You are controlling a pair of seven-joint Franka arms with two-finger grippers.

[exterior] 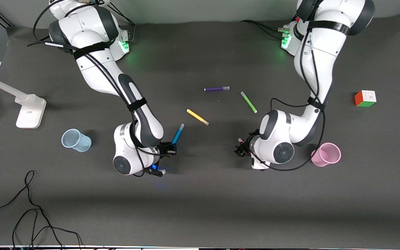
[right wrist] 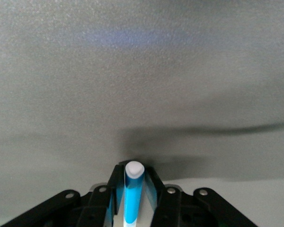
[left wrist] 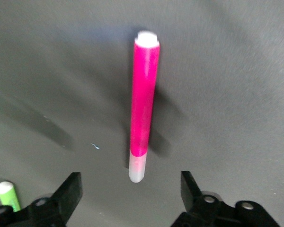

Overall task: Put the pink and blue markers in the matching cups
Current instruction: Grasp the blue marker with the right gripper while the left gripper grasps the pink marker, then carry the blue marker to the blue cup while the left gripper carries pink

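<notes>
My right gripper (exterior: 168, 148) is closing on the cyan-blue marker (exterior: 178, 134). In the right wrist view the marker (right wrist: 132, 198) stands between the fingers of that gripper (right wrist: 134, 177). The pale blue cup (exterior: 76, 140) stands toward the right arm's end of the table. My left gripper (exterior: 242, 148) is low over the table, beside the pink cup (exterior: 326, 154). In the left wrist view it (left wrist: 130, 185) is open, and the magenta-pink marker (left wrist: 144, 104) lies flat on the table with its pale cap end between the fingertips, untouched. In the front view the left hand mostly hides that marker.
A purple pen (exterior: 216, 89), a green pen (exterior: 248, 101) and a yellow pen (exterior: 197, 117) lie mid-table. A colour cube (exterior: 365, 98) sits toward the left arm's end. A white lamp base (exterior: 30, 111) and a black cable (exterior: 30, 208) are toward the right arm's end.
</notes>
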